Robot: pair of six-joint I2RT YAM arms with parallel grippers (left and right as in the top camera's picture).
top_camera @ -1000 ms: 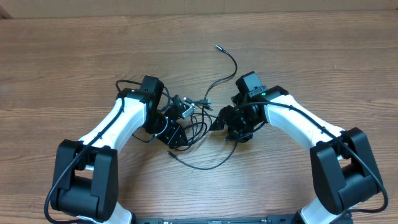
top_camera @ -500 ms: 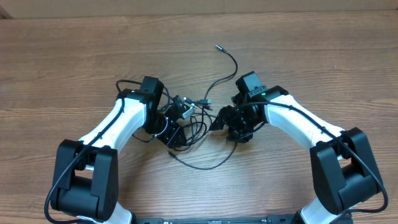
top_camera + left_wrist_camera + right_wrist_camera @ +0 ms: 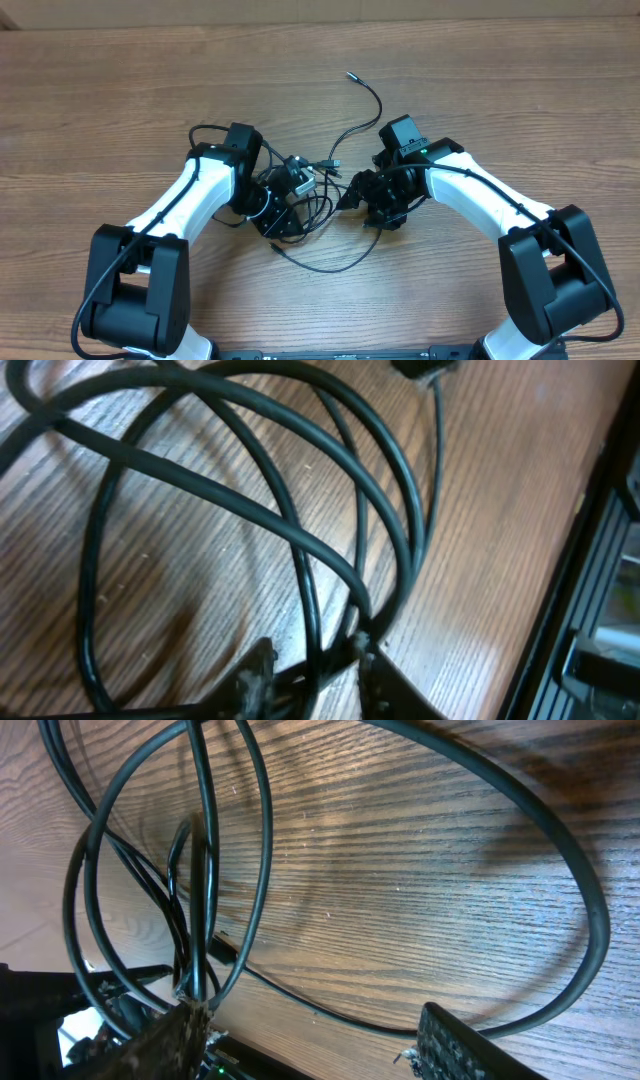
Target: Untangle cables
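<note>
Cable tangle (image 3: pixel 322 186) blocks table (image 3: pixel 100 90) centre (loops overlapping, partly raised off wood); open wood far side, both flanks.

**Grained wood, glossy cable, matt black fingers**

My worktop (image 3: pixel 120 90) looks like brown wood or a wood-look laminate. It has fine straight grain and a soft sheen where the light falls. The cables (image 3: pixel 300 550) are black with a smooth jacket, rubber or plastic by the look, and a glossy highlight runs along each curve. My left hand (image 3: pixel 310 660) has dull black fingers with rough, worn edges. My right hand (image 3: pixel 310 1030) shows coarse, grainy matt pads (image 3: pixel 470 1045). My arm shells (image 3: pixel 190 195) are smooth white plastic.
</note>
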